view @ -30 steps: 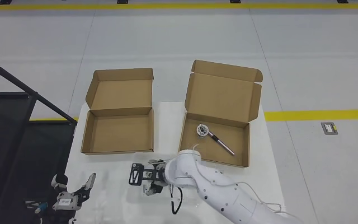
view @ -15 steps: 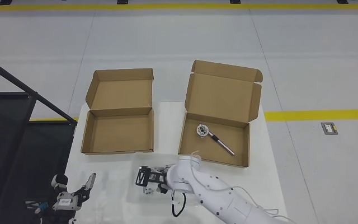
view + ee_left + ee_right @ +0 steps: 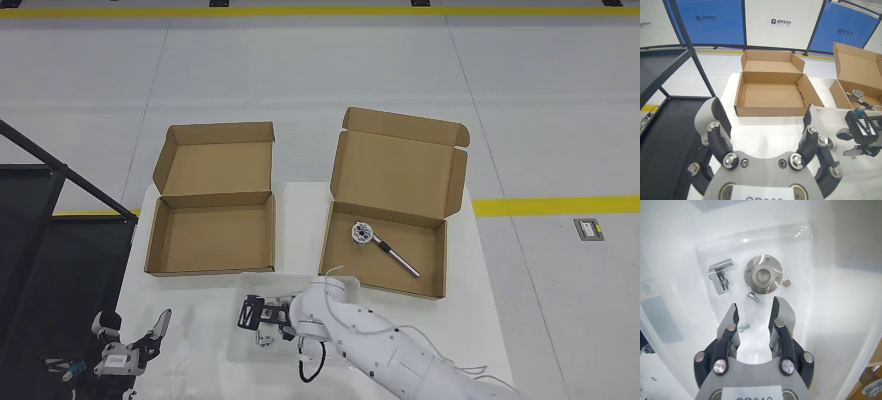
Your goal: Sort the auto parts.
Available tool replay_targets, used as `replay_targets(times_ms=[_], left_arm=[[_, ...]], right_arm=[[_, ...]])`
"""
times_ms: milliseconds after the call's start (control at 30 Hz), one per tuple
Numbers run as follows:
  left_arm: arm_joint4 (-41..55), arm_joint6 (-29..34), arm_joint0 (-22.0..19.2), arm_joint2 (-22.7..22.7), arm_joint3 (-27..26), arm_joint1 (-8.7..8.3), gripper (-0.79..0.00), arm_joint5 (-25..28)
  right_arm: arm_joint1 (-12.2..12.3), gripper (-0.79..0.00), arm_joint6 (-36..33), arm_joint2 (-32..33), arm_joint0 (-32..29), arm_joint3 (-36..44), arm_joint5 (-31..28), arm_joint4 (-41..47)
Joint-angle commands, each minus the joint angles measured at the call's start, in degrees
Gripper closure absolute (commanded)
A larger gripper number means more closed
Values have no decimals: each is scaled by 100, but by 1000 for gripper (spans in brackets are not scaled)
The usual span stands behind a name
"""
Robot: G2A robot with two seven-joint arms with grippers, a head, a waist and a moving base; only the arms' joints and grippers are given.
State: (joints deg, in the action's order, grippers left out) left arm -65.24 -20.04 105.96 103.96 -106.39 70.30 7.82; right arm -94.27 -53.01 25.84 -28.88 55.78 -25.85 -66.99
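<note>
A white rectangular table point(image 3: 300, 230) carries three things. A shallow clear plastic tray point(image 3: 260, 278) sits near the table's front edge, roughly midway across. Just beyond the tray's far rim and to its left lies an empty brown cardboard box point(image 3: 210, 238), flat on the tabletop with its lid folded back. Beyond the tray to its right lies a second brown cardboard box point(image 3: 430, 240), also open, with its lid raised. A strip of bare tabletop runs between the two, straight out from the tray.
</note>
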Motion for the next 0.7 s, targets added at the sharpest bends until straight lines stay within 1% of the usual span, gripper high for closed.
replay_targets(times_ms=[0,267,533,633,667], left_arm=[[0,0,0,0,0,0,-785,0],[0,0,0,0,0,0,-785,0],[0,0,0,0,0,0,-785,0],[0,0,0,0,0,0,-785,0],[0,0,0,0,0,0,-785,0]], right_arm=[[-65,-376,27,-30,39,-132,-2,45],[-347,-342,35,-154,155,-639,226,103],[-553,-339,1,-246,182,-939,475,-20],[-617,-320,4,-257,180,-1029,545,-54],[-636,-302,15,-257,183,-1061,555,-64]])
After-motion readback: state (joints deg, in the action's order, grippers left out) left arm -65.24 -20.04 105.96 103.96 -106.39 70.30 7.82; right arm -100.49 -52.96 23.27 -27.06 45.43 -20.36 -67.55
